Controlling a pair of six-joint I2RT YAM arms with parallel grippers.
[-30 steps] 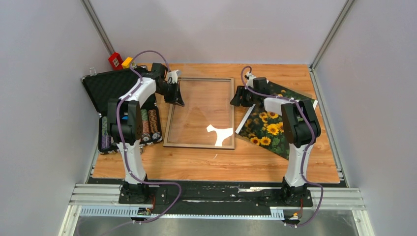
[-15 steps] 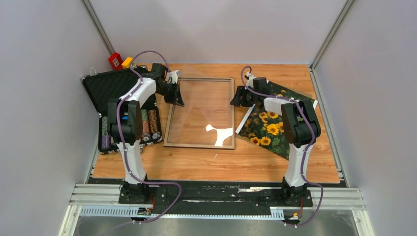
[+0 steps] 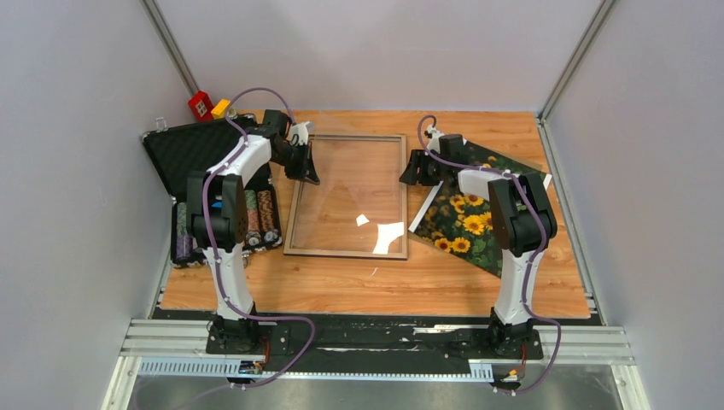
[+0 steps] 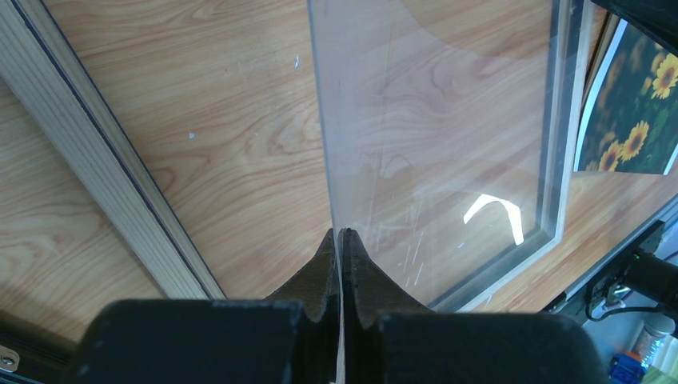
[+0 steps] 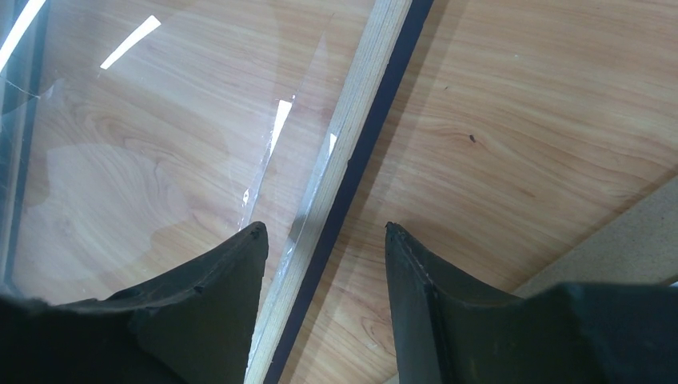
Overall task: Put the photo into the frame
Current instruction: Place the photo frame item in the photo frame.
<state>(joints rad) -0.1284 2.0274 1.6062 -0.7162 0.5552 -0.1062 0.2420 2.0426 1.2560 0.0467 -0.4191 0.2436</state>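
I am seeing the frame (image 3: 346,195) lying flat in the middle of the table (image 3: 341,282). From it, the open case (image 3: 201,171) is sitting at 9 o'clock and the photo (image 3: 470,222) is lying at 3 o'clock, just beside its rail. Two small blocks (image 3: 205,106) are resting at 11 o'clock, behind the case. My left gripper (image 4: 339,234) is pinching the pane (image 4: 440,144) on the frame's 9 o'clock side, and my right gripper (image 5: 324,232) is straddling the 3 o'clock rail.

Tan frame (image 3: 341,253) lies flat, sunflower photo (image 3: 465,224) askew beside it.
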